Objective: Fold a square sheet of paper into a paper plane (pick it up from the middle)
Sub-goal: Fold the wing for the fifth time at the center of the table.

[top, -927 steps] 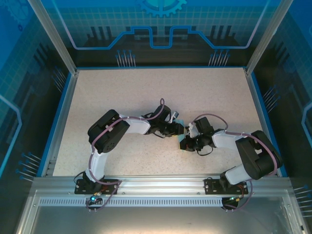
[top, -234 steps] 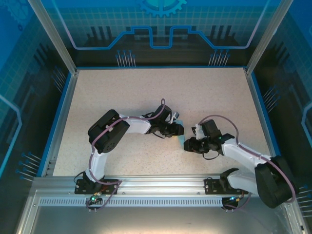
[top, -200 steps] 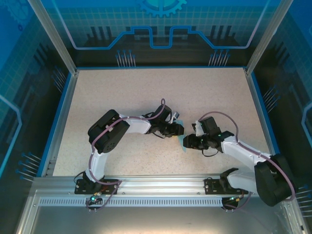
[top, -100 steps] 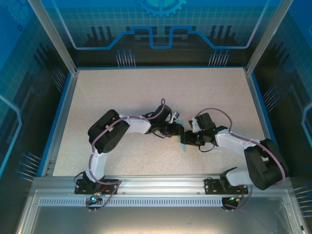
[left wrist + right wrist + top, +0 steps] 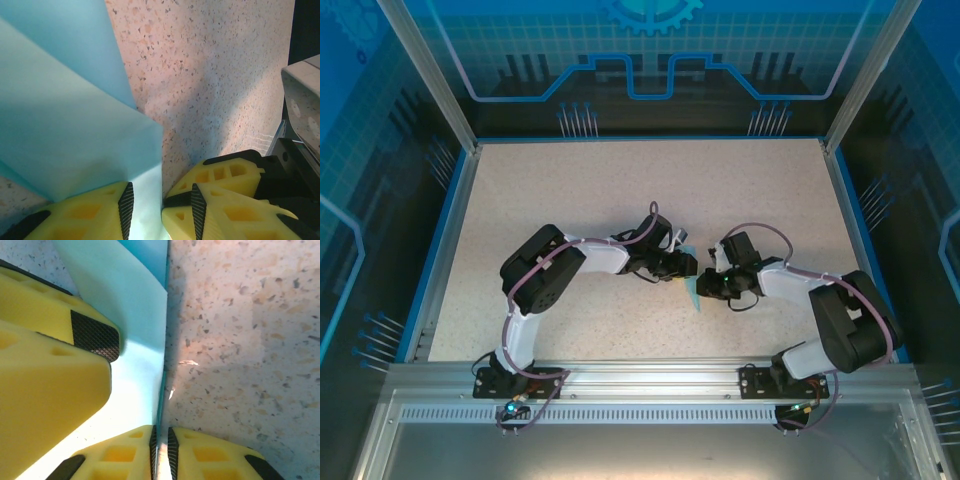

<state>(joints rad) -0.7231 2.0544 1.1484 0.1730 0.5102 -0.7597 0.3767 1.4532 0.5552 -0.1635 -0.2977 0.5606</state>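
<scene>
— Where's the paper (image 5: 694,293)?
— Folded, flat on the table (image 5: 620,190), centre of the top view.
— And the right gripper (image 5: 160,436)?
— Closing on the paper's fold edge.
— And the left gripper (image 5: 160,197)?
— Jaws apart, paper between them.

- Light-blue paper (image 5: 65,115): folded in overlapping layers, running from upper left to bottom centre.
- Left pincer (image 5: 160,205): yellow fingers (image 5: 80,217) with black ribbed pads, standing apart, with a strip of the paper between them.
- Tabletop (image 5: 210,75): speckled beige.
- Grey housing (image 5: 305,100): right edge, partly seen.
</scene>
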